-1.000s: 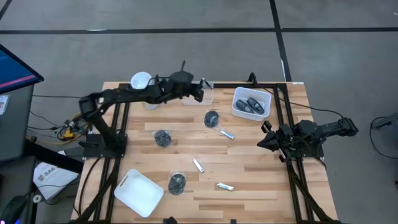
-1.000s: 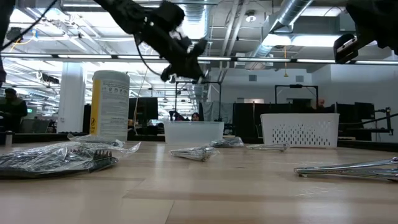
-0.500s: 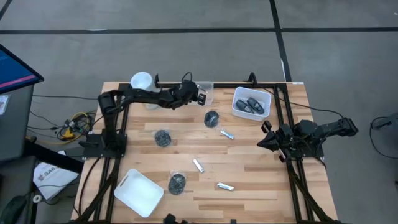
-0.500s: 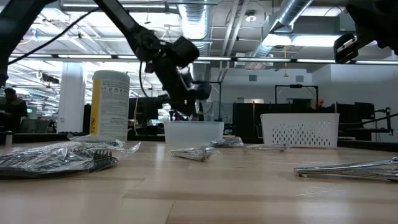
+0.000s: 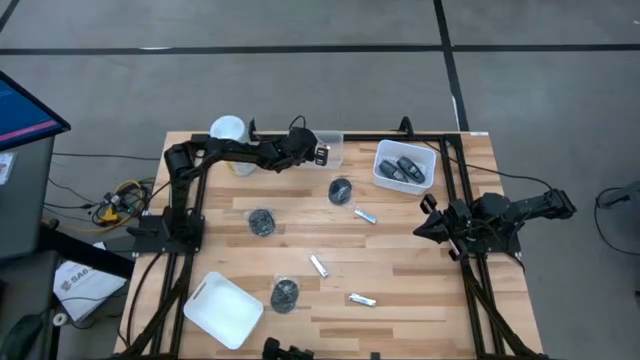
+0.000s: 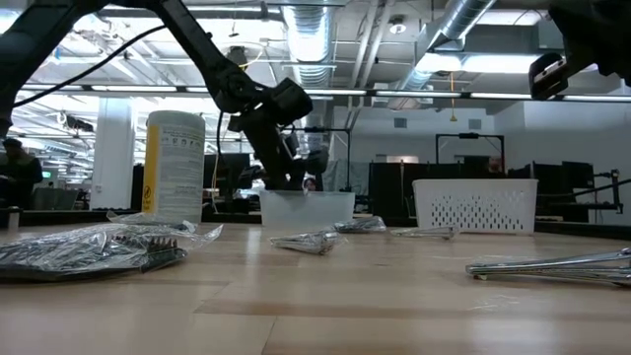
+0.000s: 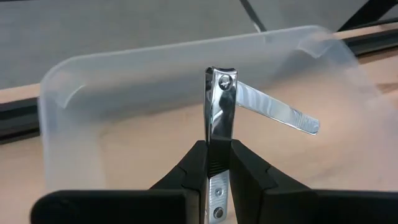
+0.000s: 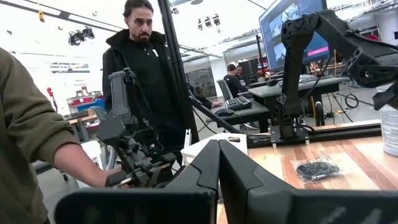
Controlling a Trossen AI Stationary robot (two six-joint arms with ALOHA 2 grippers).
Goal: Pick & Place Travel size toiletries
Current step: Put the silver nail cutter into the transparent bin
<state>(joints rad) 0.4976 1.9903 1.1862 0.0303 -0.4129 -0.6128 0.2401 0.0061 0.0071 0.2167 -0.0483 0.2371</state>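
I see a pale plank worktop [image 5: 400, 270] on a grey floor; beyond it, an open workshop, with a person in a dark hoodie [image 8: 146, 74] showing in the right wrist view. My left hand [image 7: 217, 163] is pinched on a nail clipper [image 7: 219, 106], lever swung out, held just over the clear tub [image 5: 330, 150] at the far edge. I can see nothing lying in that tub. The white basket [image 5: 404, 166] beside it holds two dark oblong pieces. Three wrapped dark lumps [image 5: 262, 222] and three silvery nail clippers lie loose mid-worktop, with a white tray [image 5: 225, 310] at the near left corner. My right hand [image 5: 424, 230] waits at the right edge, fingers together.
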